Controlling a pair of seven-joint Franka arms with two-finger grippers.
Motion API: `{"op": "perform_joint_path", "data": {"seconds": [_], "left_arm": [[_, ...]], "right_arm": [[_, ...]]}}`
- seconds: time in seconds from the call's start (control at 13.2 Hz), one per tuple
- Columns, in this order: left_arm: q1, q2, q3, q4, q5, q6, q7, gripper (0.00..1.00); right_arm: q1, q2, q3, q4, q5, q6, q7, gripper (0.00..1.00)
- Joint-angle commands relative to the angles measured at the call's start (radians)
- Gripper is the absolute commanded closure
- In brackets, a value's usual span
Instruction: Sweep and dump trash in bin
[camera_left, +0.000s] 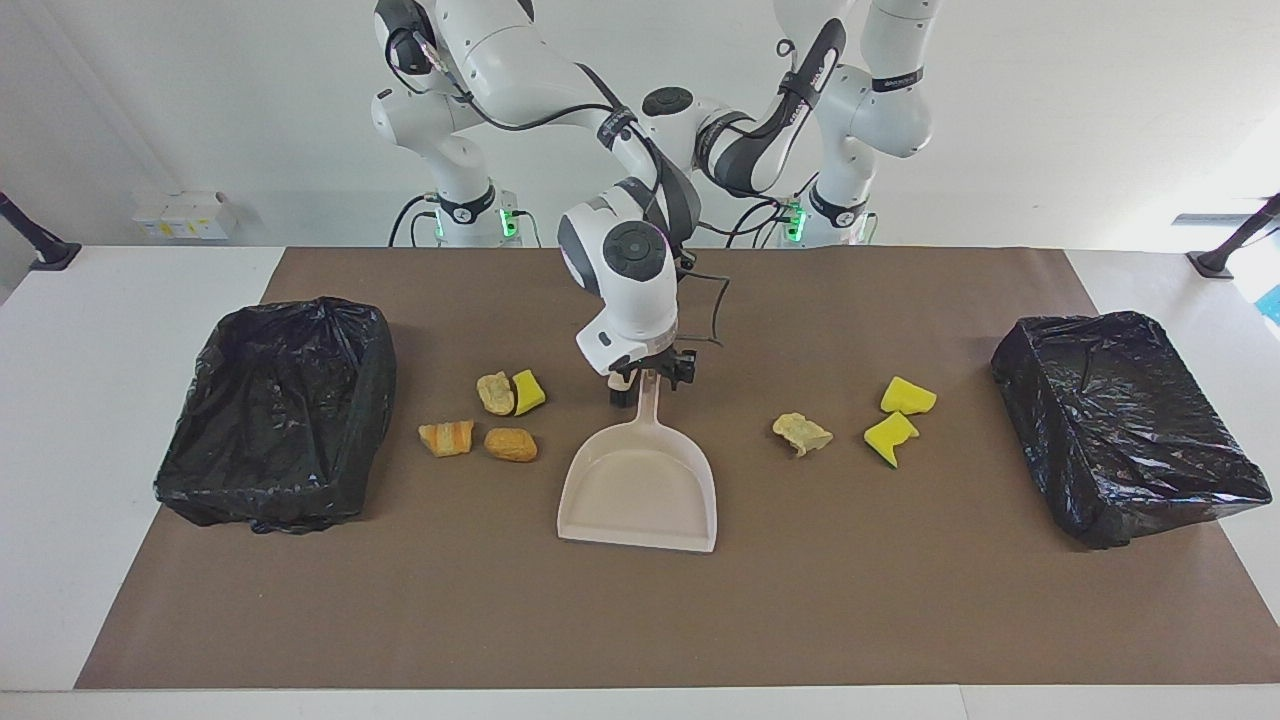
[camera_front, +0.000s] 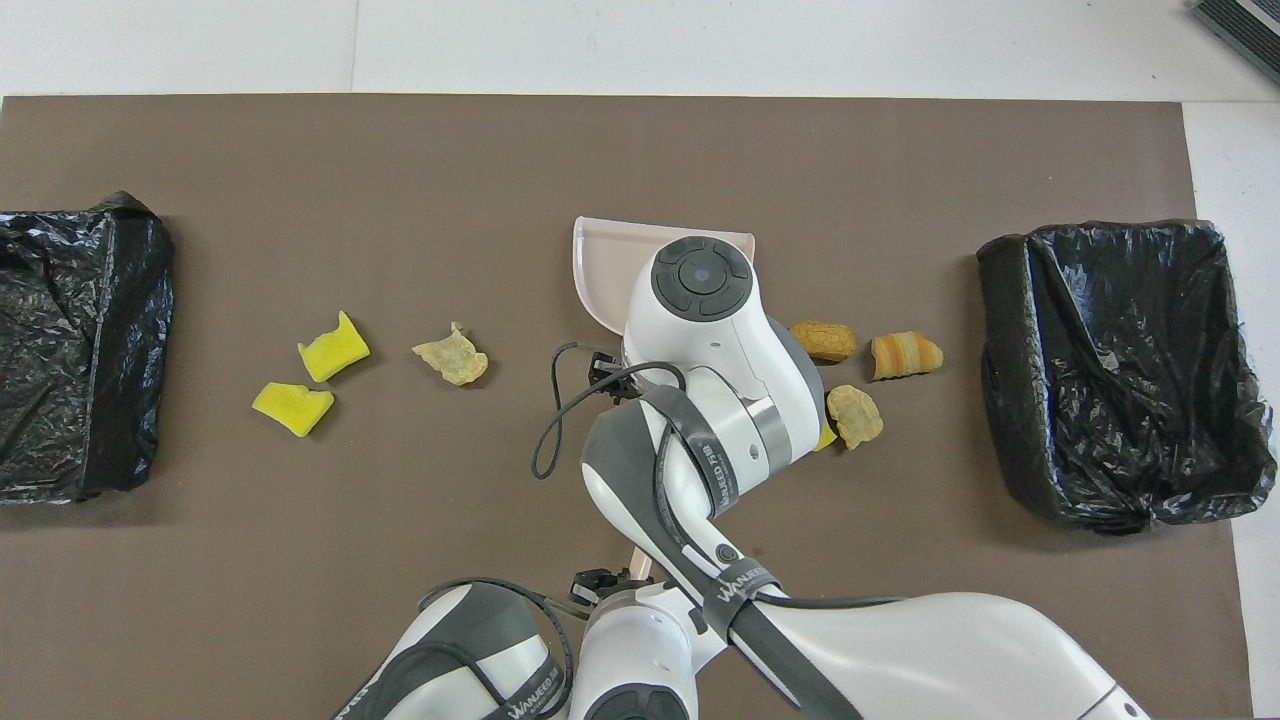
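The trash lies on the desk in two clusters: four scraps beside the dustpan toward the right arm's end, three toward the left arm's. It is judged light, soft and apt to roll, so better pushed than pinched. The handle is straddled by the right gripper; whether its jaws pinch cannot be told. The left gripper, jaws partly closed, is held over the desk's robot end.

Glossy white arm shells, dark grey joint bands, round black end caps. Loose black cables along links. Green lights at both bases.
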Motion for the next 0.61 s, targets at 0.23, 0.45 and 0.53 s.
{"op": "perform_joint_path", "data": {"seconds": [0.23,0.45,0.53], "left_arm": [[0.036,-0.142,0.006,-0.050,0.026,-0.177,0.013,1.00],[0.100,-0.211,0.006,-0.115,0.058,-0.158,0.142,1.00],[0.137,-0.226,0.004,-0.119,0.058,-0.161,0.187,1.00]], "right_arm": [[-0.006,-0.034,0.004,-0.045,0.019,0.046,-0.010,1.00],[-0.029,-0.025,0.006,-0.031,0.019,0.078,-0.071,1.00],[-0.027,-0.025,0.006,-0.027,0.024,0.075,-0.170,1.00]]}}
